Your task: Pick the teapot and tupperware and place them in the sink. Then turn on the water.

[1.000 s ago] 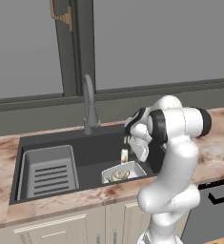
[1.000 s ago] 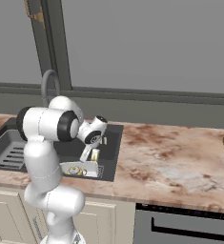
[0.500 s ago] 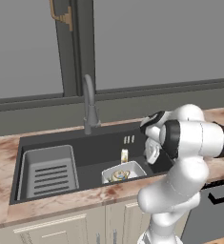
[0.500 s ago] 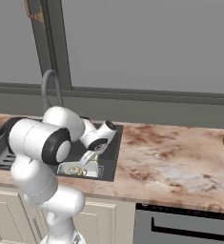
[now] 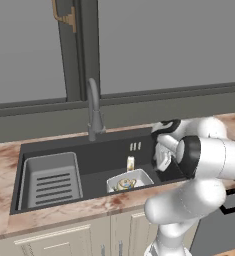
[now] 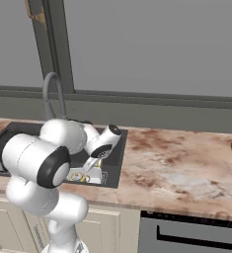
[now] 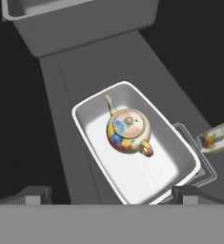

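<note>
- Teapot (image 7: 127,131) sat upright inside the tupperware (image 7: 175,143), roughly at its middle, lid knob up, spout toward the upper left of the hand view and handle toward the lower right.
- Tupperware rested on the floor of the sink (image 5: 104,165), in the front right part of the basin; the teapot (image 5: 125,184) showed as a small yellowish shape inside it (image 5: 139,176) from the left base view.
- Gripper (image 7: 111,193) hung above the container with nothing between its 2 dark fingertips (image 7: 35,194), which stood wide apart at the bottom of the hand view.
- Grey slotted rack (image 5: 51,180) lay in the left part of the sink, well apart from the tupperware.
- Arched grey faucet (image 5: 94,110) stood behind the basin; no blue stream showed under its spout.
- Small patterned piece (image 7: 216,138) lay just beside the container's right edge; what it was I could not tell.
- Marbled countertop (image 6: 186,163) ran to the right of the sink (image 6: 112,168).
</note>
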You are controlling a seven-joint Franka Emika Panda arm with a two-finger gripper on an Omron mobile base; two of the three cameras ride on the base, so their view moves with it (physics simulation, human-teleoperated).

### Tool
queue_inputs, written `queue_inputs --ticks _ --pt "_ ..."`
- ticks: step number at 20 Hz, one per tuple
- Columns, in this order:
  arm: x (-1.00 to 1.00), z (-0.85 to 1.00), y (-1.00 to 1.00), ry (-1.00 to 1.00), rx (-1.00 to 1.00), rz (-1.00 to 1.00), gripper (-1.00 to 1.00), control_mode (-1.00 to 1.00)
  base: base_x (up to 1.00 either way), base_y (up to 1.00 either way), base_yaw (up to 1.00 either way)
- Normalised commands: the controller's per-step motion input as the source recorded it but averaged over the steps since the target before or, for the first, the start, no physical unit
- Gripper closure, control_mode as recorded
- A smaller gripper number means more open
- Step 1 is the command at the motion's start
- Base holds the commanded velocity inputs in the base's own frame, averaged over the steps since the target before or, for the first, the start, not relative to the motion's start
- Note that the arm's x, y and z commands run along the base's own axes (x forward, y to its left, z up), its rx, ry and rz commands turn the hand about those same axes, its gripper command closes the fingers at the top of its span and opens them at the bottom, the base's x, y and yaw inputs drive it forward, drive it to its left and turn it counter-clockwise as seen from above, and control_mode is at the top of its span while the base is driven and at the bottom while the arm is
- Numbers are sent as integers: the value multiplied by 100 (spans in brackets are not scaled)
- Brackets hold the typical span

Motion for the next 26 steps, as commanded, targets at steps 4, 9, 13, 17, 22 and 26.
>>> queue_inputs --ticks 4,9,13,17,22,26 --pt "-11 28 0 -6 0 0 -100 -100 0 0 0" --pt "-10 36 0 -11 0 0 -100 -100 0 0 0" --pt "-17 38 0 -11 1 0 -100 -100 0 0 0" --pt "-6 15 4 -4 3 0 -100 -100 0 0 0" --pt "31 38 42 -1 2 -17 -100 -100 0 0 0" --pt "2 42 47 -3 4 -47 -100 -100 0 0 0"
